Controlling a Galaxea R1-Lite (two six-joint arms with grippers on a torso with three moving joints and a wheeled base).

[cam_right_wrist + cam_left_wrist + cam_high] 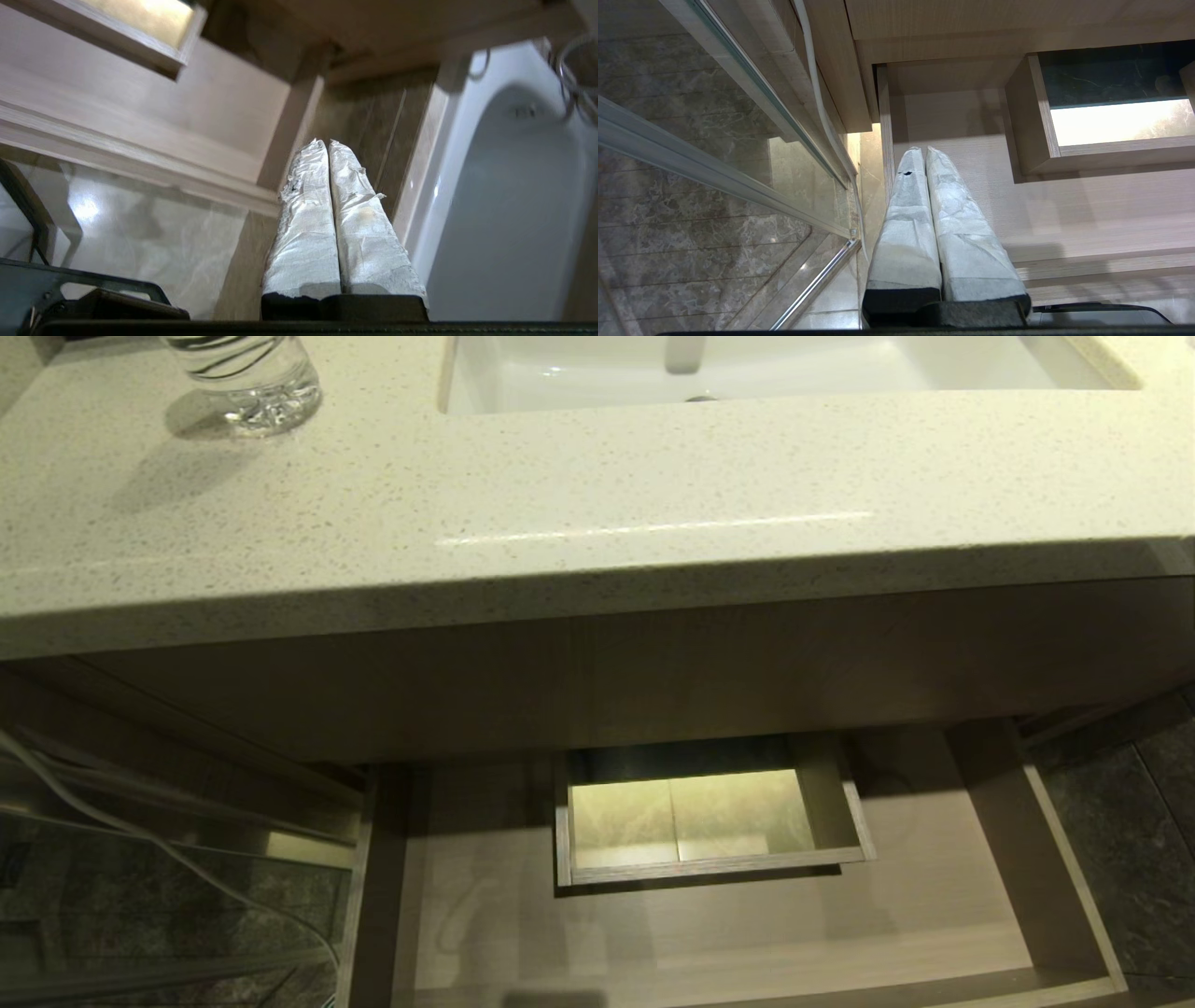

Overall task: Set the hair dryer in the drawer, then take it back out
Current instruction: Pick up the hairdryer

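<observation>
The drawer (934, 896) stands pulled out under the vanity, a shallow light-wood tray with a boxed rectangular cutout (709, 873) in its middle. Nothing lies on its wooden floor. The hair dryer is out of view in all three views. Neither arm shows in the head view. My left gripper (923, 149) is shut and empty, its white-wrapped fingers pointing over the drawer's left side wall (885, 140). My right gripper (326, 142) is also shut and empty, hanging off the drawer's right side wall (292, 126), outside the drawer (140, 107).
Above the drawer runs a speckled stone counter (560, 504) with a clear water bottle (245, 378) and a white sink (747, 369). A glass panel (140, 896) with a white cable (140, 831) stands left. A white ceramic fixture (504, 186) is on the right.
</observation>
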